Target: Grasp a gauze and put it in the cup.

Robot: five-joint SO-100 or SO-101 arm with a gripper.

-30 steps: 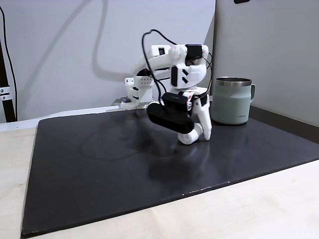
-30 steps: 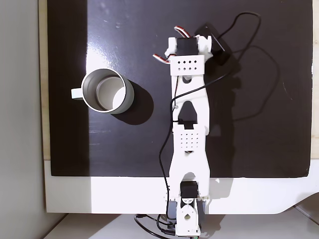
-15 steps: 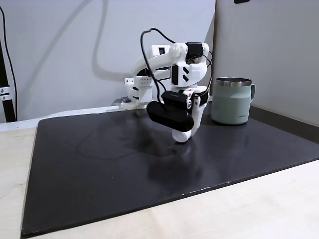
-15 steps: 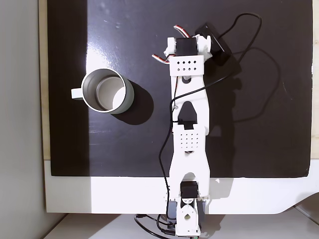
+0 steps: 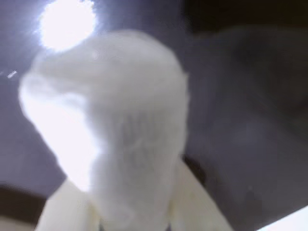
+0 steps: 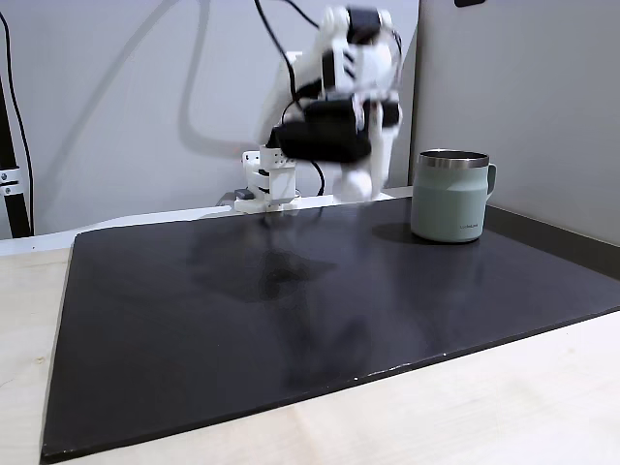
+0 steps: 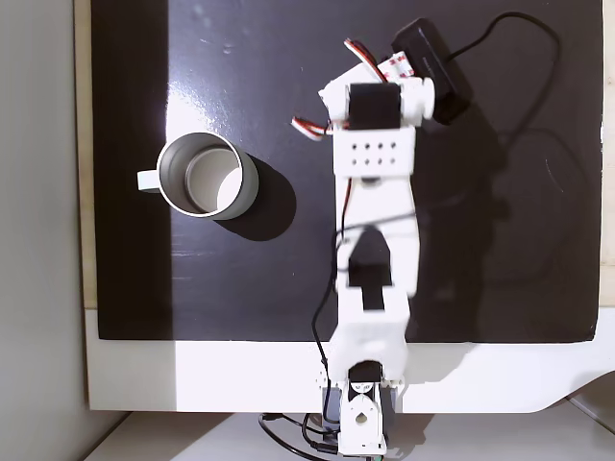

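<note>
- Black mat [image 6: 291, 300] on a pale table, grey wall behind.
- Cup [image 6: 450, 196] upright on the mat, empty in a fixed view [image 7: 207, 176].
- Gripper [image 6: 356, 182] raised, clamped on the gauze [image 5: 115, 130].
- Grasp looks done; carrying over and dropping remain.

arm [image 6: 339, 68] raised high | gripper [image 6: 356, 182] pointing down (blurred) | fingers closed

White gauze [image 5: 120, 134], seemingly blurred, lifted; green cup [image 6: 450, 197] upright on mat.
</note>
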